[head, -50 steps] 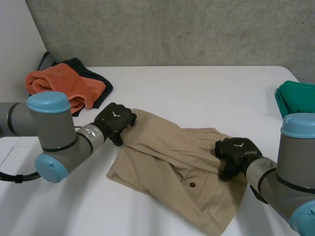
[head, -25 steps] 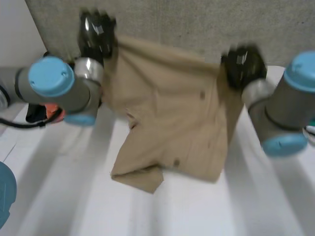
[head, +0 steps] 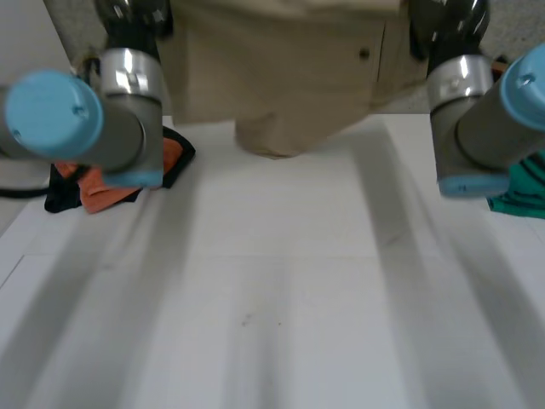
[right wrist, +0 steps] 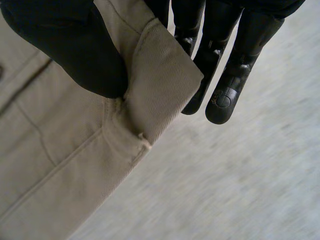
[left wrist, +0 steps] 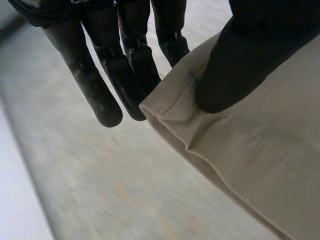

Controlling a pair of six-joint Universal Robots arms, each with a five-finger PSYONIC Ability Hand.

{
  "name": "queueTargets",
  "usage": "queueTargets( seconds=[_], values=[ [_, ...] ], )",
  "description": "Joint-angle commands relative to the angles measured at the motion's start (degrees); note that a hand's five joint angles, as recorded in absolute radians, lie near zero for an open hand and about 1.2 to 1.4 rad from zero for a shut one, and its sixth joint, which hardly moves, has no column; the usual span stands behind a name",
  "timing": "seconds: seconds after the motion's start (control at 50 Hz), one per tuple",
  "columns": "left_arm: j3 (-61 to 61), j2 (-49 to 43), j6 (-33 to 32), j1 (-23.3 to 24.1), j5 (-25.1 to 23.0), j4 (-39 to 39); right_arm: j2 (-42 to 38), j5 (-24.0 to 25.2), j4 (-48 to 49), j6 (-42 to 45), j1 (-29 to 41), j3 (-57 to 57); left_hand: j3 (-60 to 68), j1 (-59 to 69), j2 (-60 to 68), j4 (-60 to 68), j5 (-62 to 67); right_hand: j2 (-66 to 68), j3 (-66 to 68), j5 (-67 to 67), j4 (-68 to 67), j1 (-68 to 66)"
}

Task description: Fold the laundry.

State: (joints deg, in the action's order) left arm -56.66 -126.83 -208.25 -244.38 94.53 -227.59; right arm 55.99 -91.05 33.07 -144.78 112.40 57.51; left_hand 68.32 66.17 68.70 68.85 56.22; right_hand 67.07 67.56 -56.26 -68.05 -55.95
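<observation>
Over the table (head: 272,307) the shorts (head: 281,77) hang spread between both hands: left hand (left wrist: 240,65) pinching one top corner, thumb to fingers, and right hand (right wrist: 65,45) pinching the other. Looks like the shake-out step. Next they want lowering flat, kept taut.

You've got tan garment (right wrist: 65,165) in matt woven twill cloth (stitched hems); left robot hand (left wrist: 87,75) and right robot hand (right wrist: 65,50) look smooth black plastic, faint sheen; desk (head: 281,298) smooth, matt.

Left hand (head: 134,14), right hand (head: 450,21) risen; beige garment (head: 272,77) apparently off table (head: 272,298).
</observation>
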Motion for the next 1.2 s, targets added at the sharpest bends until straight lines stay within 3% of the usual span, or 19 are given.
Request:
queueTargets(
  seconds=[0.02,0.14,0.3,0.42,0.46,0.56,0.62,0.68,0.7,0.78,0.96,1.1,1.2],
  values=[
    [-19.08,2.63,-0.75,2.5,-0.31,3.28,-0.97,2.28,-7.4,1.34,0.18,9.89,11.68,13.83,11.3,11.15,13.78,12.93,12.44,-13.74,-11.95,-24.05],
    [-32.97,10.89,-4.52,3.38,-0.4,10.93,-0.18,4.83,-21.43,8.53,-0.17,16.74,11.68,13.83,11.3,11.15,13.78,12.93,12.44,-13.74,-11.95,-24.05],
    [-48.8,25.22,-12.87,7.42,-0.57,21.83,7.72,5.0,-40.09,10.04,-0.61,25.0,11.68,13.83,11.3,11.15,13.78,12.93,12.44,-13.74,-11.95,-24.05],
    [-54.87,31.38,-15.69,9.36,-0.57,40.8,19.76,5.88,-50.11,13.02,-0.61,37.22,11.68,13.83,11.3,11.15,13.78,12.93,12.44,-13.74,-11.95,-24.05],
    [-55.4,31.82,-15.52,9.8,-0.66,48.77,21.52,5.88,-51.35,15.13,-0.61,39.42,11.68,13.83,11.3,11.15,13.78,12.93,12.44,-13.74,-11.95,-24.05],
    [-55.22,31.91,-15.25,13.22,-1.19,60.24,25.04,5.27,-55.13,22.86,-0.87,45.57,11.68,13.83,11.3,11.15,13.78,12.93,12.44,-13.74,-11.95,-24.05],
    [-54.26,31.64,-15.17,14.54,-1.28,59.73,25.22,5.0,-56.01,24.89,-1.75,46.99,11.68,13.83,11.3,11.15,13.78,12.93,12.44,-13.74,-11.95,-24.05],
    [-53.12,31.38,-14.82,14.55,-1.28,57.36,25.22,5.44,-55.4,24.81,-2.89,46.9,-16.61,-14.46,-16.99,-17.14,-14.51,12.93,12.44,-13.74,-11.95,-24.05],
    [-52.24,31.38,-14.64,14.37,-1.28,55.08,25.14,5.44,-55.14,24.81,-3.33,46.81,-37.54,-35.39,-37.92,-38.07,-35.44,12.93,12.44,-13.74,-11.95,-24.05],
    [-49.43,31.03,-14.64,13.41,-1.19,46.66,24.96,5.53,-53.38,24.81,-5.09,46.9,-51.53,-49.38,-51.91,-52.05,-49.42,12.93,12.44,-13.74,-11.95,-24.05],
    [-41.08,22.25,-14.64,6.99,-3.55,31.07,24.78,5.53,-49.77,24.72,-5.27,47.87,-49.03,-46.87,-49.4,-49.55,-46.92,12.93,12.44,-13.74,-11.95,-24.05],
    [-26.43,7.33,-12.72,4.28,-10.94,30.45,24.08,5.53,-48.02,23.93,-4.83,48.22,-41.82,-39.67,-42.2,-42.34,-39.71,12.93,12.44,-13.74,-11.95,-24.05],
    [-15.16,-2.44,-7.35,1.1,-11.65,32.99,21.98,5.53,-47.31,22.26,-4.74,48.22,-33.73,-31.58,-34.11,-34.25,-31.62,12.93,12.44,-13.74,-11.95,-24.05]
  ],
)
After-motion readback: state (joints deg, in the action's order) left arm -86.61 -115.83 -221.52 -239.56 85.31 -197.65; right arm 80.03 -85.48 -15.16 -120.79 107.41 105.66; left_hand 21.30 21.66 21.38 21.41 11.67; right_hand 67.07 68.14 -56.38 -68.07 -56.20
